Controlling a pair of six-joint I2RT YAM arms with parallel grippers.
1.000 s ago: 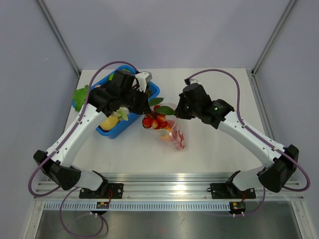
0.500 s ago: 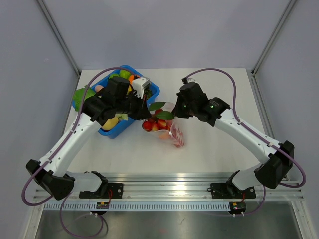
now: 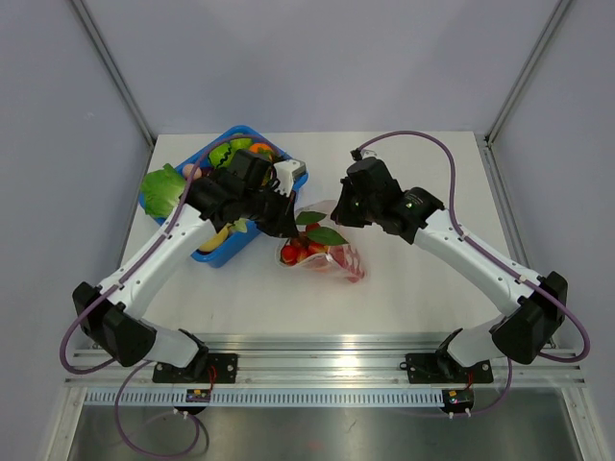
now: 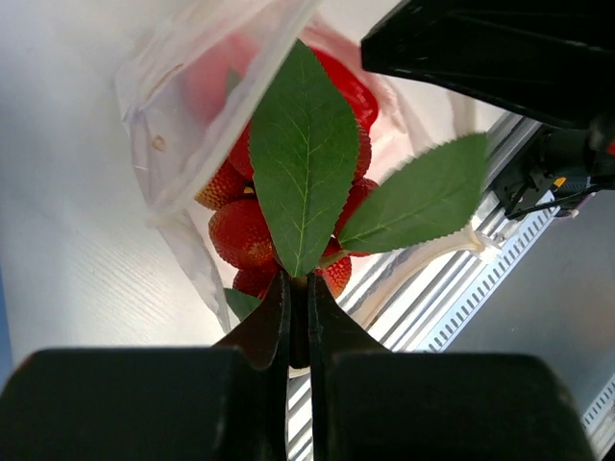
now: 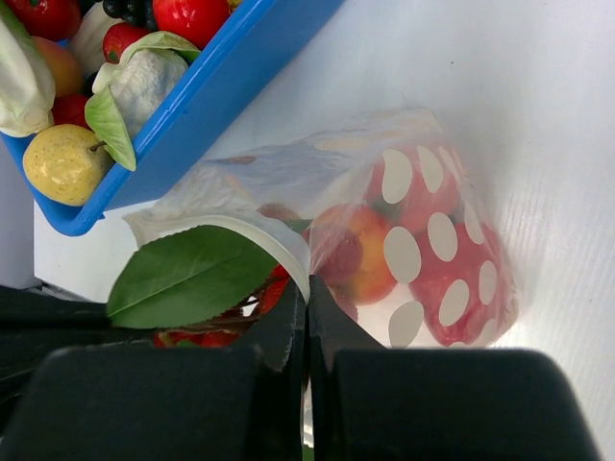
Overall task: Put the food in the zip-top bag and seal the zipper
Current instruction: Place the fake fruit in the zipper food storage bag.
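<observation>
The zip-top bag lies mid-table, clear with white dots, with red and orange food inside. My left gripper is shut on the stem of a bunch of red strawberries with green leaves and holds it at the bag's mouth. My right gripper is shut on the bag's mouth edge, on the whitish zipper strip, and holds the mouth open. More food lies in the blue bin.
The blue bin stands at the back left, a little apart from the bag's mouth, with several fruits and vegetables in it. A green leafy vegetable lies in the left end of the bin. The metal rail runs along the near edge.
My left gripper has carried the strawberry bunch a little lower at the bag's mouth. The bag has sagged flatter. My right gripper has stayed on the bag's edge.
</observation>
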